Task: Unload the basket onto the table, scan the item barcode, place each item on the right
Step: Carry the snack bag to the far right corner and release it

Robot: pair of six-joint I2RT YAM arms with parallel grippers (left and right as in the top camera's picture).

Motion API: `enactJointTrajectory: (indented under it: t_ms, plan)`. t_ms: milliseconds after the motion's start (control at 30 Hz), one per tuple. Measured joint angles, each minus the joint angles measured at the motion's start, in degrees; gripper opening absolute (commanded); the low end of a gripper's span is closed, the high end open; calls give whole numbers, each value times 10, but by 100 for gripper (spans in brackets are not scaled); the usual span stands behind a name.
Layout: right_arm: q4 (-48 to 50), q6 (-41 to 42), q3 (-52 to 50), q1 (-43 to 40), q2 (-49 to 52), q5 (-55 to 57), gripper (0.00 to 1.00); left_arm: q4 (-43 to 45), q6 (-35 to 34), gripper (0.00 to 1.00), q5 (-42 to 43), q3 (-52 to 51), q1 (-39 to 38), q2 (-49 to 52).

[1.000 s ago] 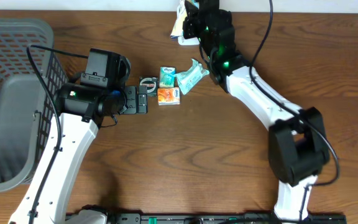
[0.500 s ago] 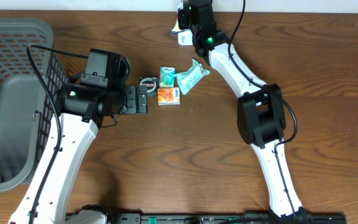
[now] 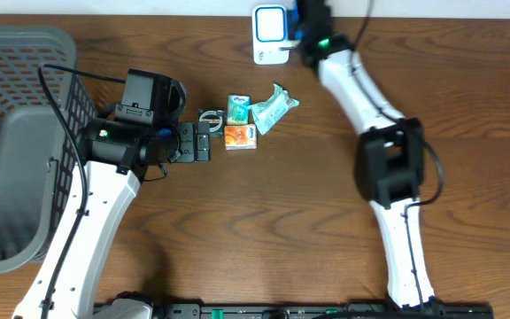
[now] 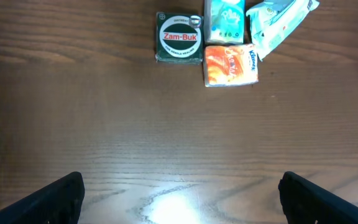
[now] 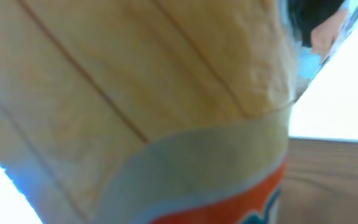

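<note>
A tan packet with a white and orange band (image 5: 135, 93) fills the right wrist view, pressed close to the camera and hiding the fingers. My right gripper (image 3: 306, 16) is at the table's far edge, just right of a white scanner with a blue face (image 3: 270, 34), and is shut on that packet. My left gripper (image 3: 202, 142) stands open over bare wood (image 4: 179, 205), with nothing between its fingers. Just ahead of it lie a Zam-Buk tin (image 4: 179, 38), a green pack (image 4: 224, 18), an orange tissue pack (image 4: 230, 63) and a teal wipes packet (image 4: 278, 22).
A grey mesh basket (image 3: 7, 40) takes up the left side of the table. The small items cluster mid-table (image 3: 240, 136), between the left gripper and the scanner. The right arm's links (image 3: 388, 168) run down the right side.
The right arm has swung from over the scanner toward the right and the far edge, uncovering the scanner's blue face. The left arm has not moved.
</note>
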Motion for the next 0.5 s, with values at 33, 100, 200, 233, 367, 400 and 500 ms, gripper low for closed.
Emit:
enactJointTrajectory:
  t_ms: [33,100,200,233,367,400,500]
  plan:
    - [-24,-1,0,-17,-12,4,3,0,0,98,0,0,0,0]
    - [-62,-8,0,-54,-37,9,2,0,0,98,0,0,0,0]
    - [-136,-40,5,-118,-68,16,7,0,0,98,0,0,0,0]
    - [-159,-52,8,-140,-74,19,11,0,0,98,0,0,0,0]
    - [-232,-94,9,-225,-80,27,39,0,0,98,0,0,0,0]
    - [-240,-97,9,-236,-80,30,50,0,0,98,0,0,0,0]
    - [-271,-111,9,-280,-80,22,99,0,0,98,0,0,0,0]
